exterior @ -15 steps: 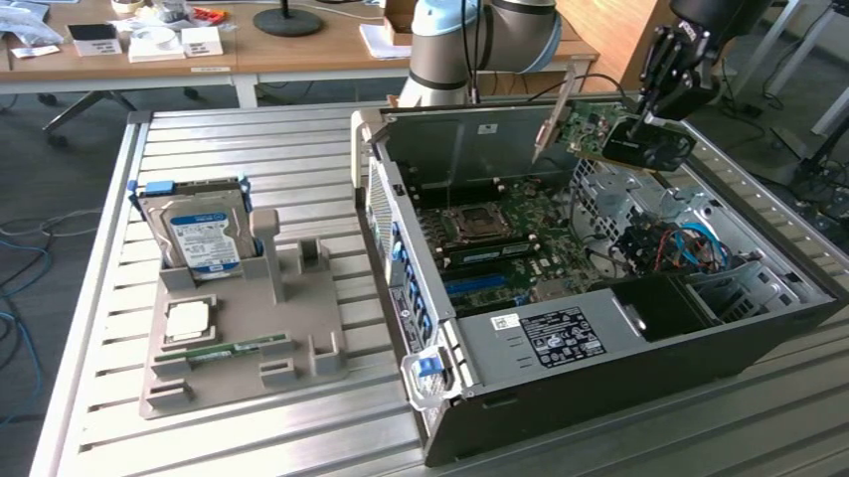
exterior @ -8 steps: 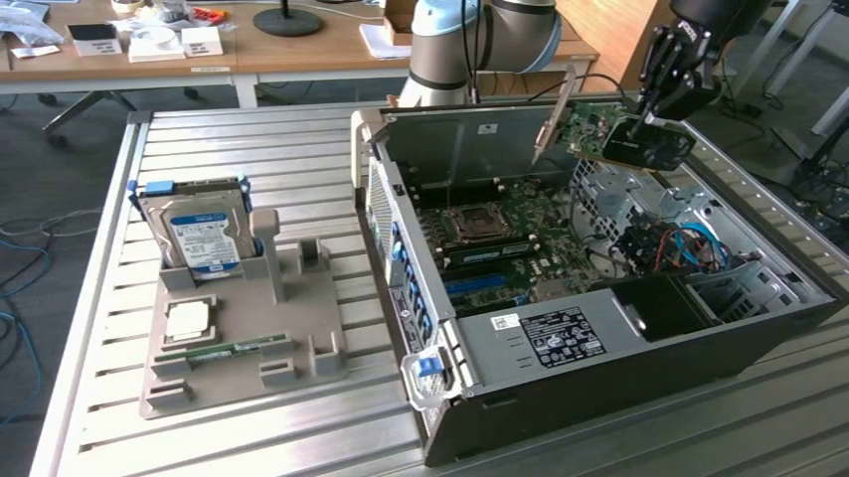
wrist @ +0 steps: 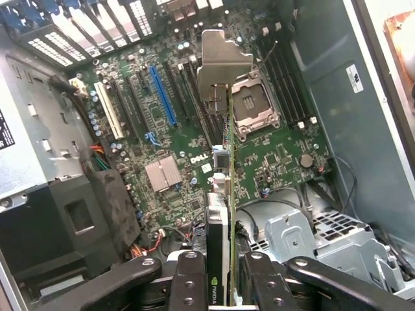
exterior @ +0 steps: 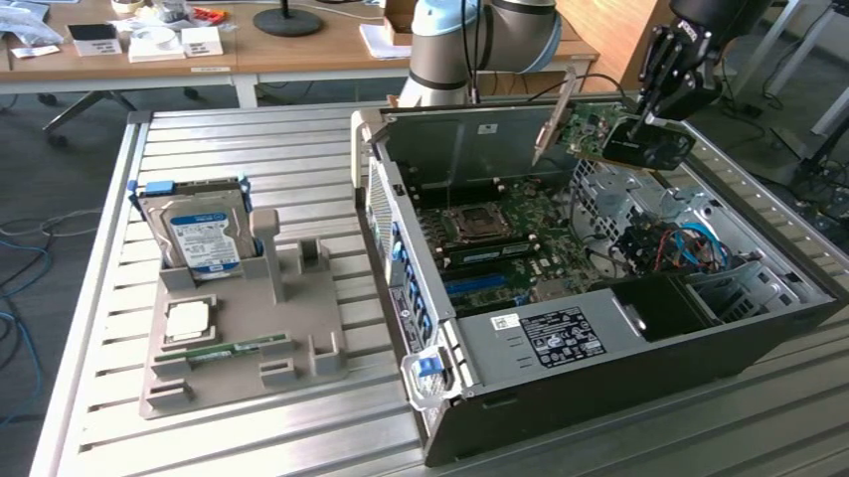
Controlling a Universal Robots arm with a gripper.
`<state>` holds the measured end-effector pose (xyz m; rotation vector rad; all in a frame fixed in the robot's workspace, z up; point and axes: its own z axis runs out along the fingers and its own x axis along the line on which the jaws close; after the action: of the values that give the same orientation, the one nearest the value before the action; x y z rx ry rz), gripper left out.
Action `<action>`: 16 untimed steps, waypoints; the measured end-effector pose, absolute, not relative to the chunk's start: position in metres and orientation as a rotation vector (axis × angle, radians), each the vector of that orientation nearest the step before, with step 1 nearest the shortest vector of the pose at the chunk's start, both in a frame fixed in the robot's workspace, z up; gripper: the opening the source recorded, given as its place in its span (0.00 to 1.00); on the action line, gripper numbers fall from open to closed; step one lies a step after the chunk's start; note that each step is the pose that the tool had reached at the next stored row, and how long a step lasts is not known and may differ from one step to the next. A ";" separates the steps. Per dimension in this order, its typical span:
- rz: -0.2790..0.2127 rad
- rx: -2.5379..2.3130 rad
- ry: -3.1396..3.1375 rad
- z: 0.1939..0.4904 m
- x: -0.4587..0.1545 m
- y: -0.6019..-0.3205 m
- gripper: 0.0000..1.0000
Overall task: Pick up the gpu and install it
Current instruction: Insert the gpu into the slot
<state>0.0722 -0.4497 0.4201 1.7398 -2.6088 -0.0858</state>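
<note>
Green-board gpu (exterior: 637, 147) clenched edge-on in jaws. Hangs over open computer case (exterior: 743, 348), clear of motherboard (wrist: 272, 155). Runs lengthwise straight out from jaws, silver bracket (wrist: 224, 61) at far end. Sits beside blue expansion slot (wrist: 163, 96), roughly parallel, not yet aligned.

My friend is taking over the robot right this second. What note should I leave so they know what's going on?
Hand: shut on the graphics card.
Card: up in the air above the open computer case, over the green board inside, not in any slot.
Done: the card is picked up and is over the case.
Left: the card is not plugged in yet.
Other things: the hard drive and memory stick sit on the gray holder beside the case.
</note>
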 end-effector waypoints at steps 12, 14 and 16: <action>-0.086 1.773 -2.585 0.420 0.072 -0.450 0.27; -0.086 1.778 -2.582 0.420 0.072 -0.450 0.27; -0.086 1.784 -2.578 0.420 0.072 -0.450 0.27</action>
<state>0.0722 -0.4497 0.4201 1.7839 -2.5776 -0.0856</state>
